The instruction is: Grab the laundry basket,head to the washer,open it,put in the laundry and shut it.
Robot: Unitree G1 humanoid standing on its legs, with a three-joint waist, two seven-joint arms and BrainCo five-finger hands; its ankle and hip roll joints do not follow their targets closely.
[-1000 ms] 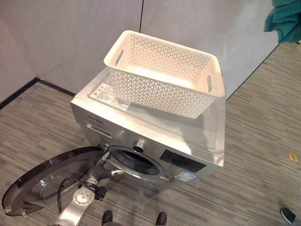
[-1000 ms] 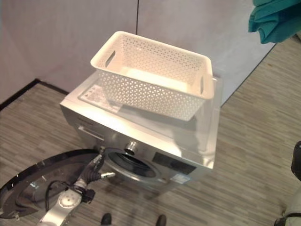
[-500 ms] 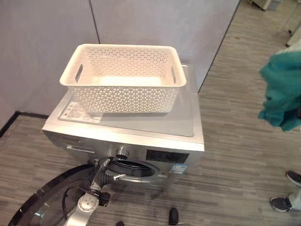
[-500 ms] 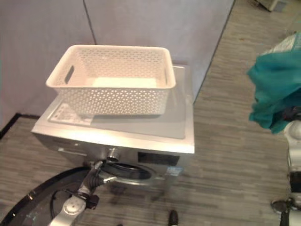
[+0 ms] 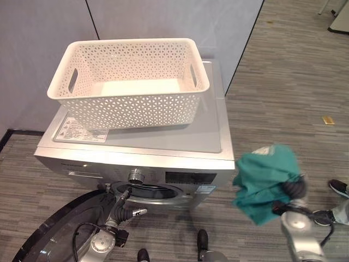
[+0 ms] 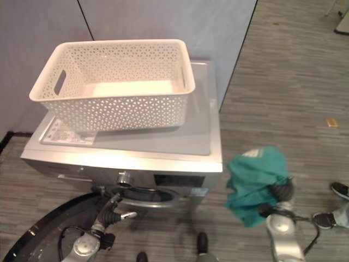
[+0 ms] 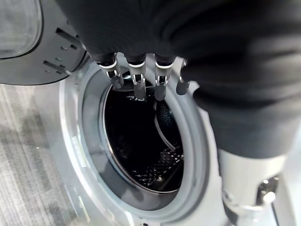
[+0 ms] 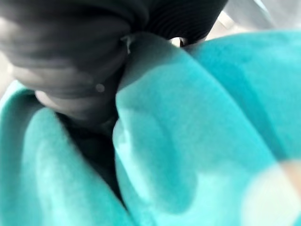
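Observation:
An empty white latticed laundry basket [image 5: 128,103] stands on top of the silver washer [image 5: 163,136]. The washer's round door [image 5: 60,234] hangs open at the lower left. My left hand [image 5: 124,212] is at the rim of the drum opening [image 7: 141,155], its fingers [image 7: 137,80] straight and holding nothing. The drum looks dark inside. My right hand [image 5: 294,188] is low beside the washer's front right corner, shut on a bunched teal cloth [image 5: 264,183] that drapes over it; the teal cloth [image 8: 197,132] wraps the hand's dark cover.
Grey wall panels [image 5: 163,22] stand close behind the washer. A person's shoes [image 5: 339,187] are on the wood-look floor at the right edge. A small yellow tag [image 5: 328,120] lies on the floor to the right.
The camera has swung, shifting the whole scene. My right hand has brought the teal cloth down from the upper right to beside the washer's front. The left hand stays at the drum opening.

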